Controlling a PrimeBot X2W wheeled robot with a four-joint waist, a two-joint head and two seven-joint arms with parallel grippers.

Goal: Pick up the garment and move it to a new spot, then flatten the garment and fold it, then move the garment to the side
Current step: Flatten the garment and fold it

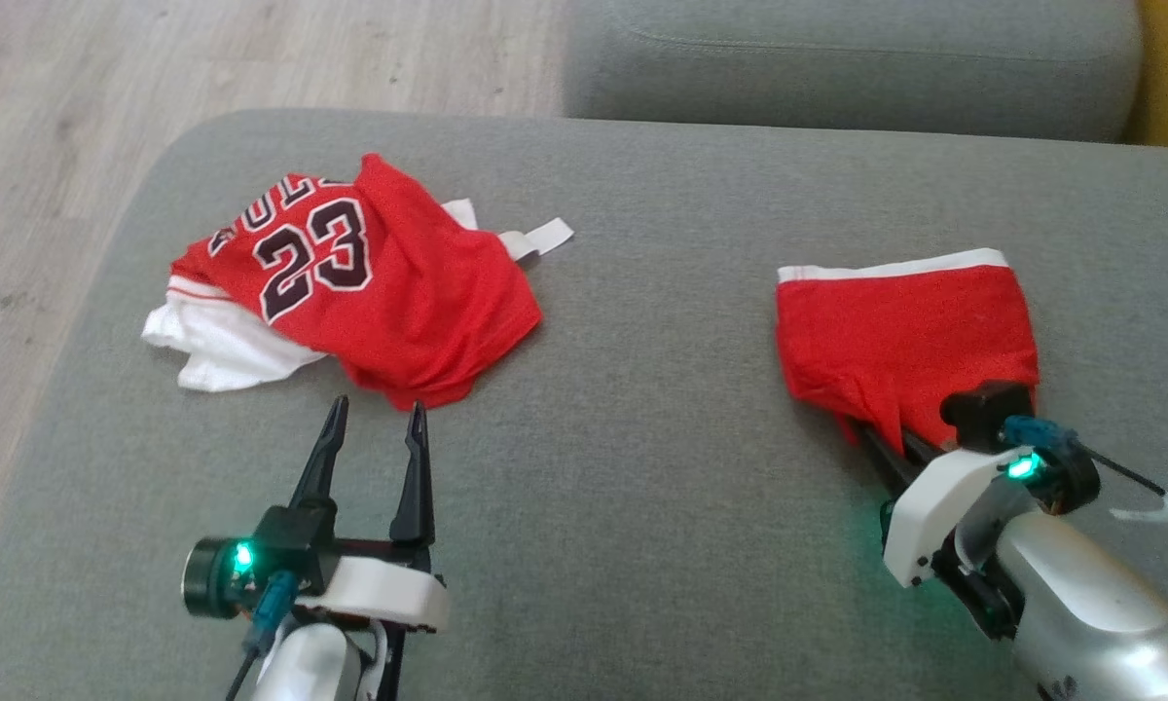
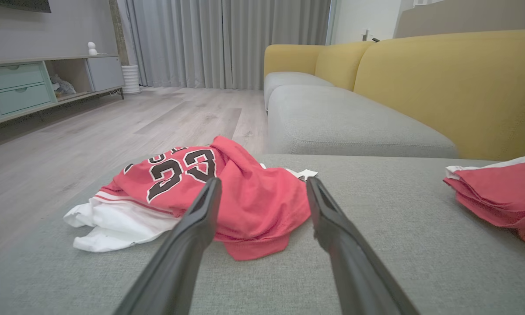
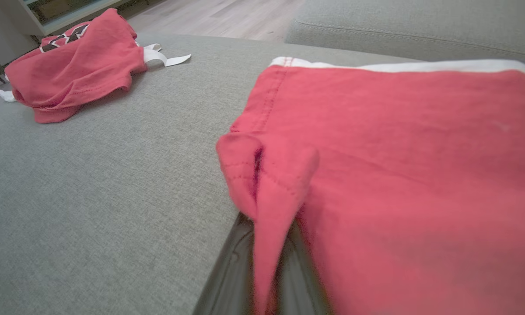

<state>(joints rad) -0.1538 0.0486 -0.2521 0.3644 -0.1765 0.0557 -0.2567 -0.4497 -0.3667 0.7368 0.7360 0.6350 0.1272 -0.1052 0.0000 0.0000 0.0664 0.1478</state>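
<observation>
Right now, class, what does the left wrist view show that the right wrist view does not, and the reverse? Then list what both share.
Left wrist view, not the right: the open left claw, yellow sofa back, curtains, drawer cabinet. Right wrist view, not the left: the right claw shut on a pinched fold of the red shorts. Both: the number 23 jersey, the red shorts, the grey cushion, wooden floor.

Home living rm w/ yellow sofa (image 2: 442,87), curtains (image 2: 227,43), sideboard (image 2: 22,87), wood floor (image 2: 113,127).
</observation>
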